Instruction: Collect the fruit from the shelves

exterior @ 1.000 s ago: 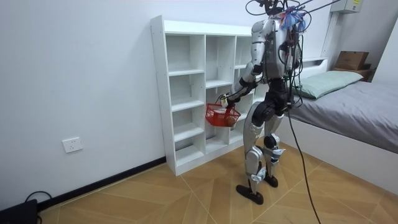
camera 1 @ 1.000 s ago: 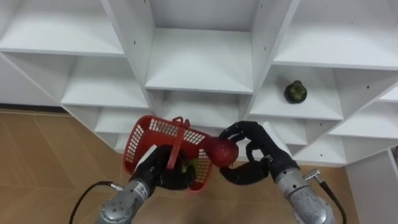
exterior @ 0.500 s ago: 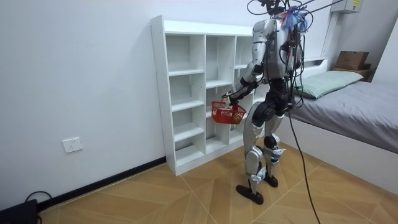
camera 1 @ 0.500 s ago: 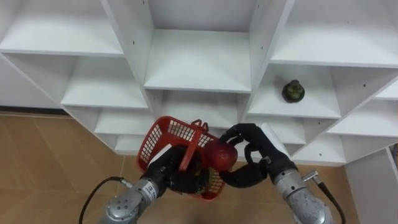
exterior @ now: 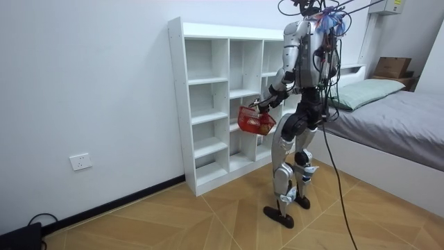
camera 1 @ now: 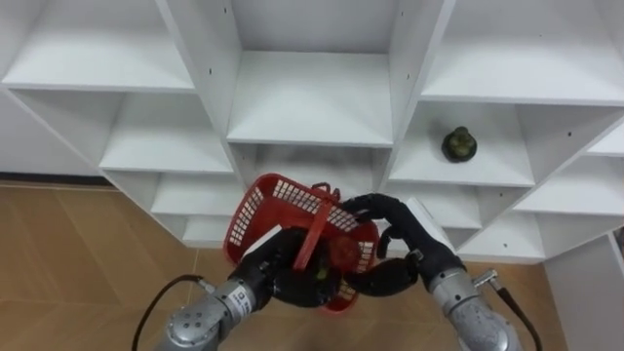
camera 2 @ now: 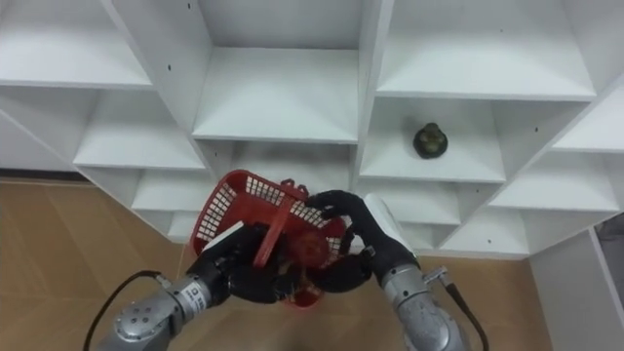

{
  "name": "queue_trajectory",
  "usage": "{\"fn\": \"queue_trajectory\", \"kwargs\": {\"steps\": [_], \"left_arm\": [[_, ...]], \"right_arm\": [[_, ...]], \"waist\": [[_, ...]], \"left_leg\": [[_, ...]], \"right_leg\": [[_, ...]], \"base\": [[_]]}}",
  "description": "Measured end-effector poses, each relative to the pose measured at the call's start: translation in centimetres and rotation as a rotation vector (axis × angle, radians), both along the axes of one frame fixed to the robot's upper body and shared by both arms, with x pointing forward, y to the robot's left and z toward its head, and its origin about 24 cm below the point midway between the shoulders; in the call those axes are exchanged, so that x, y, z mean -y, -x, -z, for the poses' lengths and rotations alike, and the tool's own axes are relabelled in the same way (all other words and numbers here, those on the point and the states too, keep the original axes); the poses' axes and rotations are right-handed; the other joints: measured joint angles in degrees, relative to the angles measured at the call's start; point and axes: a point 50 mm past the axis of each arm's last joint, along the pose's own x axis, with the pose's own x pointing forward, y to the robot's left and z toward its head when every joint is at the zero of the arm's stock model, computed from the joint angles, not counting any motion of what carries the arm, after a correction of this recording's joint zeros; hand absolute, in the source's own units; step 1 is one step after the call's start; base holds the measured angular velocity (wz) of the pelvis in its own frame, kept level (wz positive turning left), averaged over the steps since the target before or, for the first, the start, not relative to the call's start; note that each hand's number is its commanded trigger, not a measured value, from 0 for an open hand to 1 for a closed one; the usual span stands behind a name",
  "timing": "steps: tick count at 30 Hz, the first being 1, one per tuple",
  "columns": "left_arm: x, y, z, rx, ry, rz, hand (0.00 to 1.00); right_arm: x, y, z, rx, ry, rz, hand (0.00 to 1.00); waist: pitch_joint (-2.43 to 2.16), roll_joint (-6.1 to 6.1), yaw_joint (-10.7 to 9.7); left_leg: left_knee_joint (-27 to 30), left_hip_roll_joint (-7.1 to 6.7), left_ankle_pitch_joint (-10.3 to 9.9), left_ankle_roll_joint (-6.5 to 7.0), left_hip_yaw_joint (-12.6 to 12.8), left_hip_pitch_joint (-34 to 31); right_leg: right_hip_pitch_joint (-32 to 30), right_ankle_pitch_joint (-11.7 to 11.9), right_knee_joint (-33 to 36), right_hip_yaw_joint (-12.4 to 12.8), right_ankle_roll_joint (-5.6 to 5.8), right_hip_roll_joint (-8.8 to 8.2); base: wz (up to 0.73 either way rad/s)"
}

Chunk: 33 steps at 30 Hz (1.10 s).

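Your 2 head cameras sit side by side, looking steeply down from close up at the white shelves (camera 1: 314,97) and red basket (camera 1: 261,210), sharing almost the same scene. Your room camera stands well back, facing those shelves and the robot's left side.

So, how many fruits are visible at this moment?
2. A red fruit is in the red basket, between the right hand's curled fingers; a dark green fruit lies on a shelf to the right. The basket may hide more.
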Motion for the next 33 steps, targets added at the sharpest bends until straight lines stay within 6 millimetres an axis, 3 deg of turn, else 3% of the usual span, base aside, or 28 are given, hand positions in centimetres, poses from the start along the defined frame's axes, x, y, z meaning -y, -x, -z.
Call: {"fn": "queue_trajectory", "kwargs": {"steps": [18, 26, 33], "left_arm": [[0.0, -0.4, -1.6, 0.050, 0.072, -0.024, 1.00], [-1.0, 0.0, -1.0, 0.039, 0.015, -0.080, 1.00], [-1.9, 1.3, 0.2, -0.016, -0.010, -0.141, 1.00]], "right_arm": [[0.0, 0.7, 0.7, -0.031, 0.031, -0.030, 0.00], [0.2, 1.0, 0.8, -0.045, 0.021, -0.023, 0.00], [0.2, 1.0, 0.7, -0.042, 0.012, -0.020, 0.00]], "waist": [[0.07, -0.05, -0.6], [0.42, 0.01, 0.2], [0.70, -0.49, 0.9]], "left_leg": [[-1.3, 0.32, -0.1, -0.15, 1.3, 1.8], [-2.2, 0.55, -0.3, -0.51, 1.2, 4.0], [-3.3, 0.66, -0.4, -0.72, 2.7, 5.9]], "right_leg": [[1.6, 0.3, -1.7, 0.1, -0.07, 0.31], [3.6, 0.3, -2.4, 0.2, -0.14, 0.65], [4.5, 0.1, -2.6, 1.5, -0.12, 1.18]], "base": [[-0.03], [-0.02], [-0.10]]}}
